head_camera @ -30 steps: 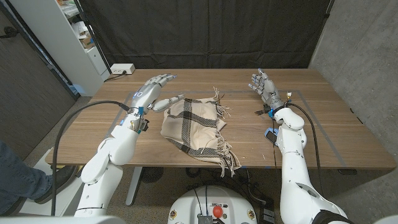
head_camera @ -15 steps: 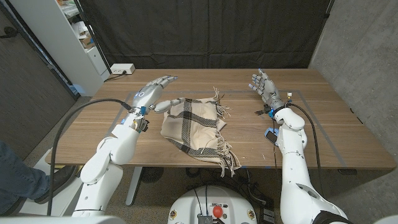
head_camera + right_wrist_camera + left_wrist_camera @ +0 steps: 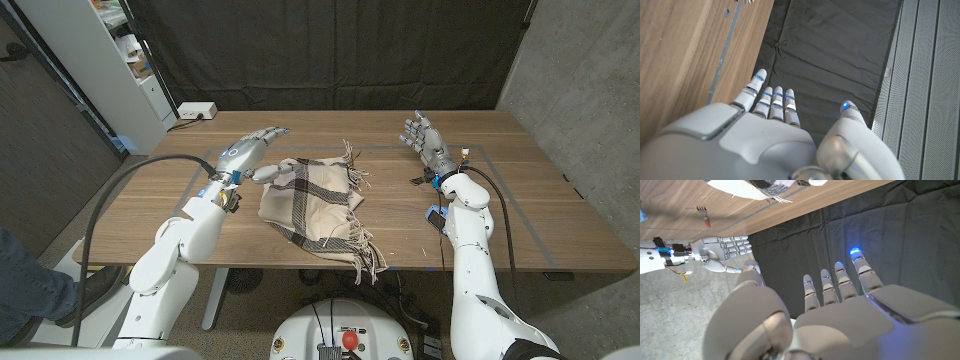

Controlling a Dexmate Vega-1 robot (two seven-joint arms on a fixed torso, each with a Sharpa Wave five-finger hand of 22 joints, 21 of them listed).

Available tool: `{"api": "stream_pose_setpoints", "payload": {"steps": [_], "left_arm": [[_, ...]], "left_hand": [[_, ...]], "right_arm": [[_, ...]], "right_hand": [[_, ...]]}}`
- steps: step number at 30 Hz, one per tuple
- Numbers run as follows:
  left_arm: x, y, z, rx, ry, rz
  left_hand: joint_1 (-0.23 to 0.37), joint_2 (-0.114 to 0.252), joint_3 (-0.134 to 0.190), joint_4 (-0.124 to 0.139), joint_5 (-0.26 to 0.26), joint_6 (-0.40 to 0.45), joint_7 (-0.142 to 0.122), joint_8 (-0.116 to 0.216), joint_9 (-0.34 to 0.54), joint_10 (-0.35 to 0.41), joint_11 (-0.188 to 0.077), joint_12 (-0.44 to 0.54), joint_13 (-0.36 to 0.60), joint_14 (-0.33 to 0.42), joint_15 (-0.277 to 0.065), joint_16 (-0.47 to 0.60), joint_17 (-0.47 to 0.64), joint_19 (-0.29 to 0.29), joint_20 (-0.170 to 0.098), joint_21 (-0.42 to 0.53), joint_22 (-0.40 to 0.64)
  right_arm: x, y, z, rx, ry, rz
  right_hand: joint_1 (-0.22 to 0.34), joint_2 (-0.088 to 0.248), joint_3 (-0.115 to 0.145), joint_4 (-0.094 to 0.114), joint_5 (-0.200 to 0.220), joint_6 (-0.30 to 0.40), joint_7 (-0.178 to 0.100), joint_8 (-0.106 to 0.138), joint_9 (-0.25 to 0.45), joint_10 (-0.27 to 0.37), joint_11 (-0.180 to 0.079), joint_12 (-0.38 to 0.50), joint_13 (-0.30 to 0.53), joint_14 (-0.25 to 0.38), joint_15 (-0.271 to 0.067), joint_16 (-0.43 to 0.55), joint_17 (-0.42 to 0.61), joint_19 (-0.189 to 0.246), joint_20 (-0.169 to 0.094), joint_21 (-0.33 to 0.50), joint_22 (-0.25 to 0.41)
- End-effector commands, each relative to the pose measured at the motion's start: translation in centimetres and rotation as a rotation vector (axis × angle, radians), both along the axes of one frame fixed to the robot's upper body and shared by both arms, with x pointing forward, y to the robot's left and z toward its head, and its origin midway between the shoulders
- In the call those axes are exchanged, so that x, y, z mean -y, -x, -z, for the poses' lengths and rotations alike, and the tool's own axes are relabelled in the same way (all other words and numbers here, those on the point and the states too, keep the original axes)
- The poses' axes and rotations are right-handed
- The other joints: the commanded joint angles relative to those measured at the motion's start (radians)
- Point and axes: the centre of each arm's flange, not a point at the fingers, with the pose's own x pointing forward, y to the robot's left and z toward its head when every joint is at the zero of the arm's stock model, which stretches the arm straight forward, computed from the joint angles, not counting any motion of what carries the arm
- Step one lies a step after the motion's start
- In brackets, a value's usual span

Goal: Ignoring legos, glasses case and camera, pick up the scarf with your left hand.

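A beige scarf (image 3: 308,200) with dark checks and fringed ends lies crumpled on the middle of the wooden table (image 3: 540,225). My left hand (image 3: 252,153) hovers at the scarf's far left corner, fingers spread and holding nothing, its thumb close to the cloth. A strip of the scarf (image 3: 762,186) edges into the left wrist view beyond my left hand (image 3: 840,315). Off to the right of the scarf, my right hand (image 3: 425,139) is open and apart from it, with spread fingers; the right wrist view looks along the palm of that same hand (image 3: 770,130).
A white shelf unit (image 3: 95,60) stands off the table's far left corner, and a white power strip (image 3: 196,111) lies on that corner. A black curtain (image 3: 330,50) hangs behind the table. A person's leg (image 3: 25,290) appears at the lower left.
My left hand has sunk a little and turned slightly. The right hand has stayed put.
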Motion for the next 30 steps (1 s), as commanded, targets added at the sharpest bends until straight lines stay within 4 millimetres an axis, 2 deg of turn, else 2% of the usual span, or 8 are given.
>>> {"api": "stream_pose_setpoints", "payload": {"steps": [1, 8, 17, 30], "left_arm": [[0.9, -0.3, 0.0, -0.056, -0.053, -0.030], [1.2, -0.3, 0.0, -0.075, -0.076, -0.050], [1.3, -0.5, 0.4, -0.105, -0.092, -0.073], [1.9, -1.3, 1.1, -0.129, -0.105, -0.074]], "left_hand": [[0.018, -0.001, -0.007, 0.000, 0.009, 0.026, -0.008, 0.012, 0.004, 0.019, -0.008, 0.010, 0.005, 0.017, 0.002, 0.001, 0.001, 0.028, 0.002, 0.008, 0.002], [0.026, -0.003, -0.010, 0.000, 0.014, 0.048, -0.009, 0.018, 0.004, 0.029, -0.015, 0.014, 0.008, 0.026, 0.004, 0.001, 0.001, 0.049, 0.003, 0.012, 0.000], [0.038, -0.004, -0.013, 0.000, 0.019, 0.024, 0.003, 0.005, 0.004, 0.019, -0.011, 0.010, 0.011, 0.021, 0.003, -0.005, 0.001, 0.069, 0.004, 0.012, -0.002], [0.048, -0.005, -0.017, 0.000, 0.024, 0.002, 0.004, -0.003, 0.005, 0.000, -0.010, 0.003, 0.014, 0.016, 0.001, -0.011, 0.001, 0.081, 0.004, 0.009, -0.004]], "right_arm": [[0.0, 0.0, -0.3, 0.006, -0.004, 0.001], [0.2, -0.1, -0.3, 0.009, -0.008, 0.004], [0.1, -0.2, -0.6, 0.012, -0.007, 0.003], [-0.2, -0.5, -0.7, 0.008, 0.001, -0.001]], "right_hand": [[0.008, 0.003, -0.001, -0.007, 0.004, 0.007, -0.001, -0.004, 0.003, 0.007, 0.000, 0.000, 0.001, 0.003, 0.005, -0.003, 0.003, -0.006, 0.004, -0.005, 0.004], [0.008, 0.003, -0.001, -0.007, 0.004, 0.008, -0.002, -0.004, 0.003, 0.008, 0.000, 0.000, 0.001, 0.004, 0.004, -0.002, 0.003, -0.006, 0.004, -0.005, 0.004], [0.008, 0.004, -0.001, -0.008, 0.004, 0.009, -0.002, -0.004, 0.003, 0.007, -0.002, 0.000, 0.001, 0.005, 0.004, -0.002, 0.003, -0.006, 0.004, -0.005, 0.004], [0.009, 0.005, -0.002, -0.009, 0.004, 0.010, -0.004, -0.005, 0.003, 0.008, -0.002, 0.000, 0.001, 0.006, 0.004, -0.002, 0.003, -0.006, 0.004, -0.005, 0.004]]}}
